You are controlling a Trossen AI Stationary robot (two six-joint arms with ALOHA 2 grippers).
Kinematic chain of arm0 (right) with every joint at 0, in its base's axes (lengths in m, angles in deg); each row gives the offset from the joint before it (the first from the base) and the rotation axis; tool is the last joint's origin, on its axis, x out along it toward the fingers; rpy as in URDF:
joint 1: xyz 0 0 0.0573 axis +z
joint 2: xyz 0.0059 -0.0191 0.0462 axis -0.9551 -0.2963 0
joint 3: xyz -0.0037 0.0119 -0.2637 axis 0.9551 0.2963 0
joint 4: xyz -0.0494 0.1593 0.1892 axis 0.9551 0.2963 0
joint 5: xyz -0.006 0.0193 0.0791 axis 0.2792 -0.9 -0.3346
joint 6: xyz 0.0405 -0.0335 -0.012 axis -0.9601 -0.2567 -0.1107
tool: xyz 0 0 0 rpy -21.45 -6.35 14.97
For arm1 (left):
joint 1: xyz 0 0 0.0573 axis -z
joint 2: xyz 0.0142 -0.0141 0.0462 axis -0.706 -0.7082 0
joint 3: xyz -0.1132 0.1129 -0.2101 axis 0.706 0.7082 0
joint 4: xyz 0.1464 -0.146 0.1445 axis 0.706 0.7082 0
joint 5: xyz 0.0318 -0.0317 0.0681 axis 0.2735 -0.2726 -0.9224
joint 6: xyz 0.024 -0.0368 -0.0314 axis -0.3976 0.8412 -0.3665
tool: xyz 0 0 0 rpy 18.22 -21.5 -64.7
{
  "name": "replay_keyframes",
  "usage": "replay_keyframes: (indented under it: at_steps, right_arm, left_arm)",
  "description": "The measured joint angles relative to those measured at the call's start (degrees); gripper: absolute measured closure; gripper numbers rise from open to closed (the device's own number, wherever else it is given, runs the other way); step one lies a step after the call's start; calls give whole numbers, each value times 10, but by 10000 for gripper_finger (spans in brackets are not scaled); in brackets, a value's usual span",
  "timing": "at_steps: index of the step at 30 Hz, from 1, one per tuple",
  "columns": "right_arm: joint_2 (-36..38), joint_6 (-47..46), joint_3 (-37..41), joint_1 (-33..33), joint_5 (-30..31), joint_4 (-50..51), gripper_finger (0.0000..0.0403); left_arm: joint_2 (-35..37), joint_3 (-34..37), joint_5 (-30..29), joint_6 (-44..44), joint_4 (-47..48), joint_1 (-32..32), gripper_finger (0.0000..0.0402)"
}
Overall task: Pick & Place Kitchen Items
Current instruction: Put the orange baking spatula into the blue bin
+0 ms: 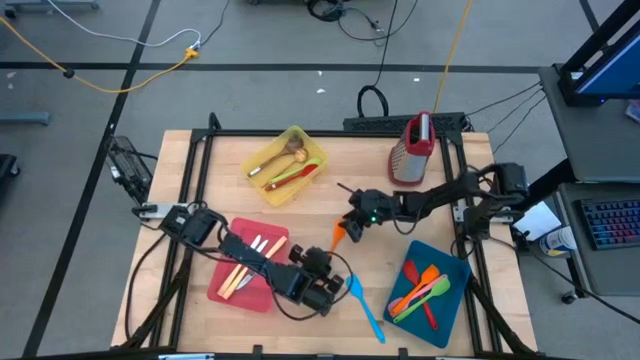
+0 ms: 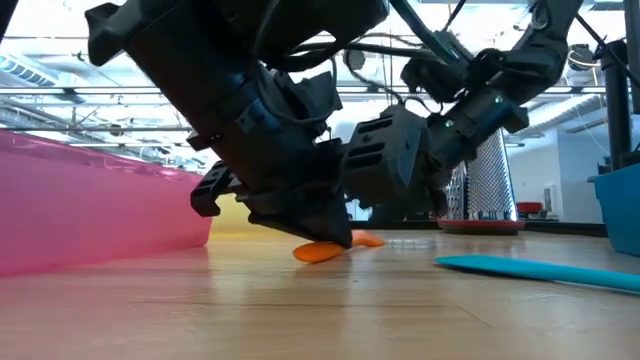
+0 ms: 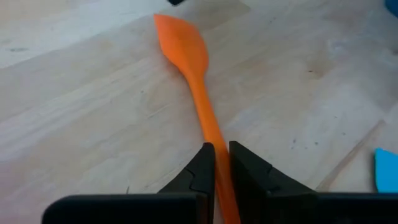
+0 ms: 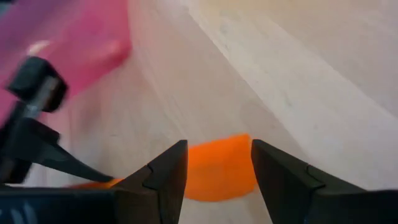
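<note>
Risk centres on the orange spatula [image 3: 198, 99], lying on the counter [image 1: 400, 215] just right of the pink tray [image 1: 232, 292]: the left end effector [image 3: 221, 163] pinches its handle while the right end effector [image 4: 219, 163], fingers spread, straddles its blade, so both could collide or tug it askew.

Left gripper [image 3: 222, 167] clamped on an orange spatula [image 3: 189, 74]

The two dark fingers [image 3: 202, 168] press the spatula's slim handle from both sides. Its flat blade lies ahead on the pale wooden table [image 3: 81, 124]. A blue utensil's end [image 3: 387, 169] shows at the frame's edge, apart from the spatula.
</note>
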State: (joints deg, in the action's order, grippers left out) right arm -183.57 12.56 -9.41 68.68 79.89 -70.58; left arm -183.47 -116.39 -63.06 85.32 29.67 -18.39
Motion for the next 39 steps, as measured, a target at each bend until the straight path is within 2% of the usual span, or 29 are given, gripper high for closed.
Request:
replay_keyframes:
  at_steps: [11,26,31,34,39]
  right_arm:
    - [-4,90,0,-67,-116,-4,229]
    - [-23,119,0,-55,-135,12,229]
    - [-65,116,-1,-45,-140,-34,229]
    - [-84,117,-1,-43,-166,-65,230]
    - [-85,77,-1,-42,-164,-56,252]
  left_arm:
    - [0,0,-16,-43,-28,2,364]
    - [-1,0,-19,-54,-33,2,365]
    - [-1,0,-19,-55,-32,2,365]
    - [-1,0,-19,-55,-31,2,365]
    - [-1,0,-19,-63,-29,2,364]
